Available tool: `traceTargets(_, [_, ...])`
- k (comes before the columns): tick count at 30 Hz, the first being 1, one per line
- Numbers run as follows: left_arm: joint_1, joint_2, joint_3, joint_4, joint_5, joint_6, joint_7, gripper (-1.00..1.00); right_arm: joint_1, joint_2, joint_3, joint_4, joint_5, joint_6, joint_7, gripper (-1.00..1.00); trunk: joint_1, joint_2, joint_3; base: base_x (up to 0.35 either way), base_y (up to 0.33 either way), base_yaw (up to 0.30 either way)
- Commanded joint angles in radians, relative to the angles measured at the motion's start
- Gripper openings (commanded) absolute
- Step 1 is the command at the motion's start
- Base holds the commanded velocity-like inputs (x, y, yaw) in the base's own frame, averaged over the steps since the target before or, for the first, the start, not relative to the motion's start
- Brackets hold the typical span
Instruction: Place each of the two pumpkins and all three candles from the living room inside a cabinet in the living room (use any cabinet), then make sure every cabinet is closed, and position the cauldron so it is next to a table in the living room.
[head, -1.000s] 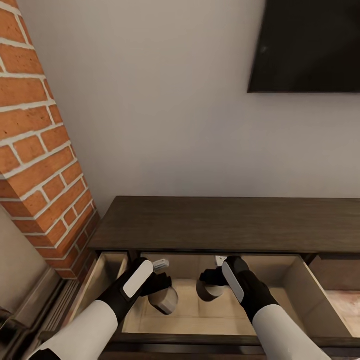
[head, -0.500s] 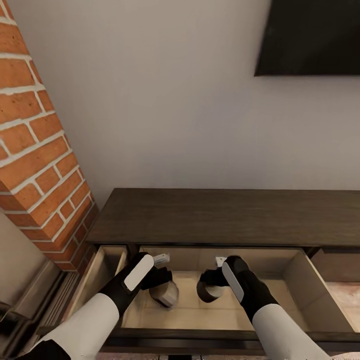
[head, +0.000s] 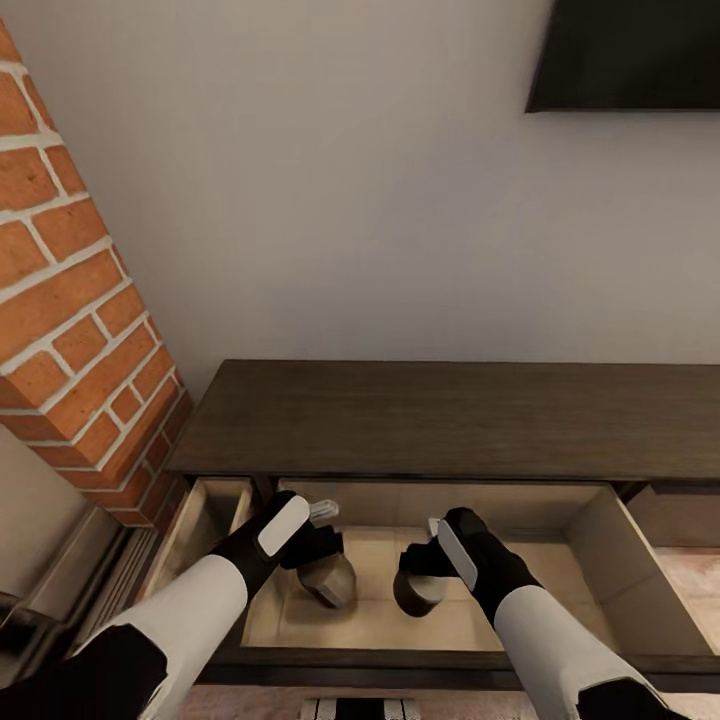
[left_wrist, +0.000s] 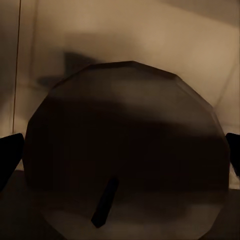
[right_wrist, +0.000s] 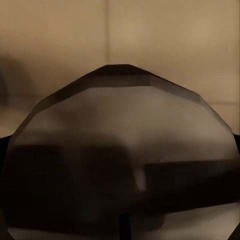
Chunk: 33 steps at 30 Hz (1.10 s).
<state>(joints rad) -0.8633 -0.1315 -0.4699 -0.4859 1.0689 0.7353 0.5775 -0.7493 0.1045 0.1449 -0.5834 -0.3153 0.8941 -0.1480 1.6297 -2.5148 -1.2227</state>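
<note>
Inside the open drawer of the long dark-brown cabinet (head: 440, 415), both arms reach down over the pale beige drawer floor. On the robot's left, the left tool (head: 322, 560) is clamped on a stubby grey-beige candle (head: 330, 582), which tilts with its lower edge at or just above the drawer floor. In the left wrist view this candle's flat top (left_wrist: 125, 150) sits between the two dark fingers, its small dark wick (left_wrist: 105, 201) visible. The right tool (head: 420, 572) is clamped on a darker taupe candle (head: 418, 594), upright and low in the drawer, near the first. In the right wrist view its flat top (right_wrist: 120, 155) looms close against the beige drawer floor. Brick wall (head: 70, 320) stands to the left; a dark screen (head: 625, 55) hangs on the grey wall above.
</note>
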Motion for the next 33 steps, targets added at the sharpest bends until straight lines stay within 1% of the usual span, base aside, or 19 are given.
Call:
traceTargets(1, [-0.001, 0.0, -0.006, 0.0, 0.009, -0.001, 0.008, -1.0, -0.01, 0.0, 0.004, 0.011, -0.011, 0.001, -0.009, -1.0, 0.0, -0.001, -0.005, 0.0, 0.0, 0.0])
traceTargets(3, [-0.002, -0.002, -0.006, 0.001, 0.007, -0.001, 0.008, -1.0, -0.029, 0.0, 0.004, 0.039, -0.011, -0.003, -0.009, -1.0, 0.001, -0.001, -0.013, 0.0, 0.0, 0.0])
traceTargets(7, [-0.001, -0.015, -0.011, 0.002, 0.002, -0.003, 0.008, -1.0, -0.071, 0.0, 0.004, 0.107, -0.01, -0.023, -0.008, -1.0, 0.003, -0.002, -0.028, 0.0, 0.0, 0.0])
traceTargets(9, [-0.001, -0.023, -0.032, 0.002, -0.016, -0.004, 0.008, -1.0, -0.082, 0.002, 0.004, 0.123, -0.01, -0.035, -0.009, -1.0, 0.004, -0.003, -0.036, 0.0, 0.0, 0.0])
traceTargets(10, [-0.001, -0.026, -0.043, 0.002, -0.025, -0.007, 0.009, -1.0, -0.086, 0.008, 0.005, 0.13, -0.01, -0.042, -0.009, -1.0, 0.004, -0.003, -0.04, 0.0, 0.0, 0.0])
traceTargets(13, [-0.001, -0.032, -0.058, 0.003, -0.035, -0.019, 0.009, -1.0, -0.096, 0.02, 0.006, 0.138, -0.009, -0.049, -0.01, -1.0, 0.006, -0.003, -0.051, 0.0, 0.0, 0.0])
traceTargets(17, [-0.001, -0.035, -0.063, 0.003, -0.038, -0.025, 0.009, -1.0, -0.106, 0.026, 0.008, 0.141, -0.007, -0.052, -0.009, -1.0, 0.007, -0.004, -0.067, 0.0, 0.0, 0.0])
traceTargets(23, [0.0, -0.037, -0.067, 0.002, -0.041, -0.029, 0.008, -1.0, -0.111, 0.027, 0.008, 0.141, 0.022, -0.054, -0.009, -1.0, 0.01, -0.006, -0.09, 0.0, 0.0, 0.0])
traceTargets(24, [0.0, -0.037, -0.068, 0.0, -0.043, -0.03, 0.009, -1.0, -0.111, 0.027, 0.008, 0.142, 0.031, -0.076, -0.009, -1.0, 0.01, -0.006, -0.09, 0.0, 0.0, 0.0])
traceTargets(27, [0.0, -0.037, -0.07, -0.009, -0.044, -0.03, 0.01, -1.0, -0.111, 0.027, 0.009, 0.142, 0.032, -0.085, -0.01, -1.0, 0.01, -0.006, -0.09, 0.0, 0.0, 0.0])
traceTargets(29, [0.0, -0.037, -0.087, -0.012, -0.045, -0.03, 0.01, -1.0, -0.111, 0.027, 0.01, 0.142, 0.033, -0.088, -0.01, -1.0, 0.01, -0.006, -0.09, 0.0, 0.0, 0.0])
traceTargets(30, [-0.001, -0.037, -0.12, -0.013, -0.044, -0.039, 0.01, -1.0, -0.111, 0.027, 0.01, 0.142, 0.05, -0.091, -0.01, -1.0, 0.01, -0.006, -0.09, 0.0, 0.0, 0.0])
traceTargets(32, [-0.001, -0.037, -0.136, -0.013, -0.044, -0.045, 0.01, -1.0, -0.111, 0.027, 0.01, 0.142, 0.067, -0.095, -0.01, -1.0, 0.01, -0.006, -0.09, 0.0, 0.0, 0.0])
traceTargets(33, [-0.001, -0.037, -0.146, -0.014, -0.044, -0.049, 0.01, -1.0, -0.111, 0.027, 0.01, 0.142, 0.084, -0.1, -0.01, -1.0, 0.01, -0.006, -0.09, 0.0, 0.0, 0.0])
